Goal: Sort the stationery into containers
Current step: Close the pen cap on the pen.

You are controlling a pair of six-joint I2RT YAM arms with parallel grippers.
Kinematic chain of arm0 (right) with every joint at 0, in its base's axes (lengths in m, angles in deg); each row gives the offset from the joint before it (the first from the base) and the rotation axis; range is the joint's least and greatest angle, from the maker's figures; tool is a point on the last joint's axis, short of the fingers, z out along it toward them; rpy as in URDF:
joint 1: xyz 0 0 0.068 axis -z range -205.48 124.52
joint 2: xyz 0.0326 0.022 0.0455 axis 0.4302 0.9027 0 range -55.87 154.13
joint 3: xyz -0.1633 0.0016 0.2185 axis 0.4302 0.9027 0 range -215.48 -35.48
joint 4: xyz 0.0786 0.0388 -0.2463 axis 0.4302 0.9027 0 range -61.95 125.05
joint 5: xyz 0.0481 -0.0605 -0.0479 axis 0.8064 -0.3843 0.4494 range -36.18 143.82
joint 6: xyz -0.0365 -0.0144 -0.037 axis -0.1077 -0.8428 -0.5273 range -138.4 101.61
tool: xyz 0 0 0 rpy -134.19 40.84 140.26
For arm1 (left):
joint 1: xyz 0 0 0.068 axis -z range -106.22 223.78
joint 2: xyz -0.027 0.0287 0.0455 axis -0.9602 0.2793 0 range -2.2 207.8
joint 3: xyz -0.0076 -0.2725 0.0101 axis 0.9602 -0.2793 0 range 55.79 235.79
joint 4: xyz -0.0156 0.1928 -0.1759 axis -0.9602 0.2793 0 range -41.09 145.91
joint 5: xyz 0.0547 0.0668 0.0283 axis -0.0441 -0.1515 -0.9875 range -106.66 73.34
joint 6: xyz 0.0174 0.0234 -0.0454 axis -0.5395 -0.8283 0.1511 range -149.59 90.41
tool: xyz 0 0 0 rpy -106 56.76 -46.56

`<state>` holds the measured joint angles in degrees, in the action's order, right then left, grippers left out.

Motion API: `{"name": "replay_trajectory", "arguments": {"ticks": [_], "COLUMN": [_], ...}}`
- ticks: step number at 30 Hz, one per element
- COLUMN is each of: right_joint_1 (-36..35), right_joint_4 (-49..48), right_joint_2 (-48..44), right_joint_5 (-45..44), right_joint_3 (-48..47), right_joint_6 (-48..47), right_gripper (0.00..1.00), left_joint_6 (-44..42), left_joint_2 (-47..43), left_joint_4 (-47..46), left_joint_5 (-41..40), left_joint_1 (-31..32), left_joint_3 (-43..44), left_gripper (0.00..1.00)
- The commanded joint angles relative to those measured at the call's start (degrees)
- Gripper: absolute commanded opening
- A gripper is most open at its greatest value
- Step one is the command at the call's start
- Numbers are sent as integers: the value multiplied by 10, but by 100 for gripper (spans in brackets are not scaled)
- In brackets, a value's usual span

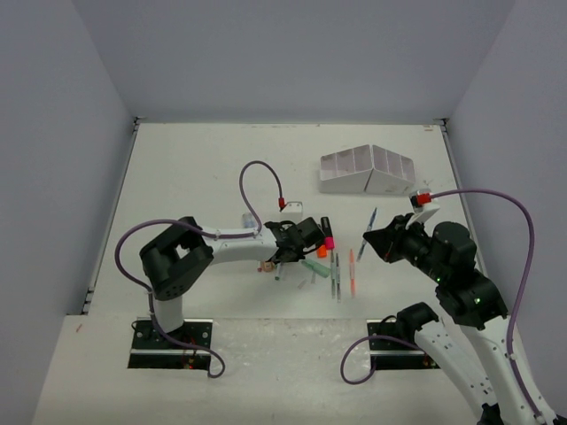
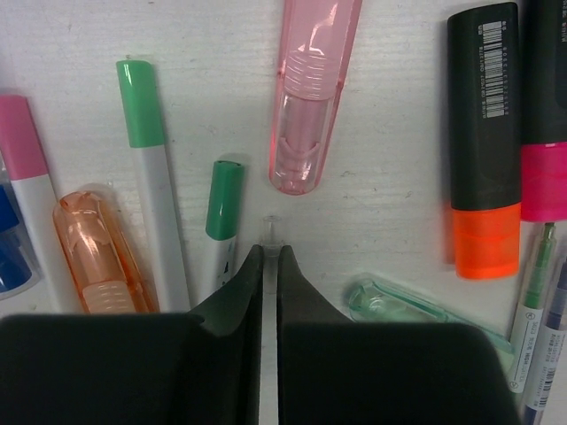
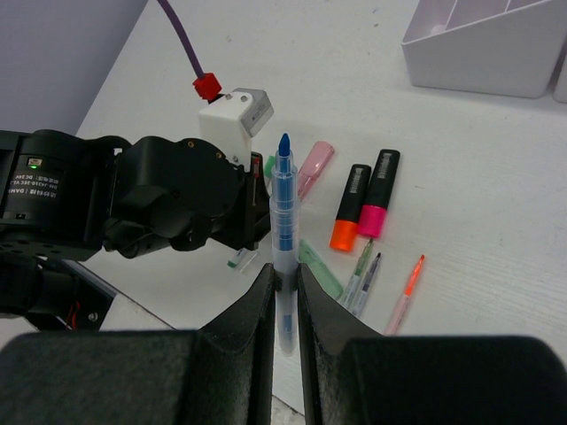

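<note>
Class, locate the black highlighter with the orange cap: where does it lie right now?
In the left wrist view the black highlighter with the orange cap lies on the right, beside the pink-capped black highlighter.

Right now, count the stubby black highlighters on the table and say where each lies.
2. The orange-tipped highlighter and the pink-tipped highlighter lie side by side on the table, just right of the left end effector; others may be hidden beneath it.
</note>
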<state>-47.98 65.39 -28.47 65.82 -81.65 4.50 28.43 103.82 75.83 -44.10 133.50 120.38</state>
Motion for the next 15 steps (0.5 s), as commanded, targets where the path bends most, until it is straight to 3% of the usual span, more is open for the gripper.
{"name": "replay_trajectory", "arguments": {"ticks": [1,6,8,10,11,13,15], "right_joint_1": [-2,-2,-2,-2,-2,-3,-3], "right_joint_4": [-11,-48,-92,-188,-208,-340,-449], "right_joint_2": [11,20,28,27,18,0,-7], "right_joint_5": [30,109,230,349,387,439,465], "right_joint_3": [-3,22,49,76,96,137,158], "right_joint_6": [-7,-5,-1,27,49,132,177], "right_gripper": [0,0,0,0,0,0,0], "left_joint_6": [13,-1,-31,-114,-139,-184,-230], "left_joint_2": [-11,-121,-189,-282,-313,-378,-459], "left_joint_4": [-14,-8,-19,-55,-90,-215,-377], "left_joint_5": [-4,-13,-29,-27,-14,48,145], "left_joint_1": [2,9,9,9,9,9,8], "left_joint_3": [-9,-11,-2,5,-1,-42,-98], "left_gripper": [0,0,0,0,0,0,0]}}
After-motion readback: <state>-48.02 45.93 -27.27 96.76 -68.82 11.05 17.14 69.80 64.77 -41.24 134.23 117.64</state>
